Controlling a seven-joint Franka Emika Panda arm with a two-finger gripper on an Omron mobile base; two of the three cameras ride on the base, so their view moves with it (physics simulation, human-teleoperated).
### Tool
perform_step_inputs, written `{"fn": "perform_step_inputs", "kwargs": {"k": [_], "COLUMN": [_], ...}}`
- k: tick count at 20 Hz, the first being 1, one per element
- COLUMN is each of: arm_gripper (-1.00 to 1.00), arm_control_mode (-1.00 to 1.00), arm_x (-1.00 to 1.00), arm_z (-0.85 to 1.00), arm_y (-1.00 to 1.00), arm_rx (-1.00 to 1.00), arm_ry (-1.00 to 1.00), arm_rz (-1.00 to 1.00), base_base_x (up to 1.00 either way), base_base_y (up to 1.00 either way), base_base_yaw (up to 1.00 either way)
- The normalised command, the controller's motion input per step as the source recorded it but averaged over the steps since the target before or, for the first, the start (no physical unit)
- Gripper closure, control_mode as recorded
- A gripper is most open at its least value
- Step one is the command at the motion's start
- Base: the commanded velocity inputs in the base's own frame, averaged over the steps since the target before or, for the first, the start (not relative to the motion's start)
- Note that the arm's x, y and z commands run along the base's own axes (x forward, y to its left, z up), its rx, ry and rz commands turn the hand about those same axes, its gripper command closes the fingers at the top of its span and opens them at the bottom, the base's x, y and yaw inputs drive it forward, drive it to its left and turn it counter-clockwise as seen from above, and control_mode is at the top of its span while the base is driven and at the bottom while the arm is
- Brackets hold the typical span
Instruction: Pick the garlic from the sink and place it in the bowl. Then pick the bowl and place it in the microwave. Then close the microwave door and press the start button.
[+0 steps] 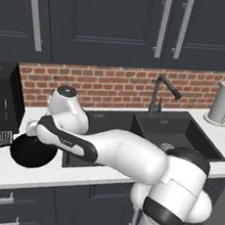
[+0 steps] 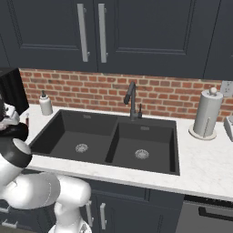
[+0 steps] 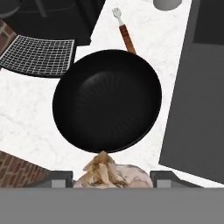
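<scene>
The fingers [image 3: 112, 183] grasp the garlic [image 3: 109, 173] between them, one tip on each side; the bottom of the hand view cuts off the bulb's lower half, so only its papery top and pale shoulders show. Just beyond the garlic lies the bowl [image 3: 107, 100], empty, its near rim almost under the bulb. In the left base view the arm's wrist covers the fingers and the garlic, and hides part of the bowl [image 1: 29, 155], which sits on the desk [image 1: 39, 173] close to its front edge, left of the sink [image 1: 147, 130]. A coffee machine is cut off at that view's left border. In the hand view a wire rack [image 3: 37, 54] lies beside the bowl, and a wooden-handled utensil [image 3: 124, 33] pokes out from behind the bowl's far rim. Bare marble runs between bowl and sink. Both sink basins [image 2: 109, 141] are open, with the faucet [image 2: 132, 100] behind the right one.
</scene>
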Motion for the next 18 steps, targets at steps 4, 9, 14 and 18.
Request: {"fn": "perform_step_inputs", "kwargs": {"k": [4,9,14,18], "arm_gripper": [1.00,1.00,1.00,1.00], "arm_control_mode": [-1.00,-1.00,-1.00,-1.00], "arm_x": [0.29,0.21,0.20,0.19], "arm_z": [-0.26,-0.25,-0.31,-0.28], "arm_y": [0.39,0.20,0.11,0.14], "arm_rx": [-0.01,-0.06,-0.08,-0.06], "arm_ry": [0.02,0.00,0.00,0.00], "arm_rz": [0.00,0.00,0.00,0.00], "base_base_x": [0.00,0.00,0.00,0.00], "base_base_y": [0.00,0.00,0.00,0.00], "base_base_yaw": [0.00,0.00,0.00,0.00]}}
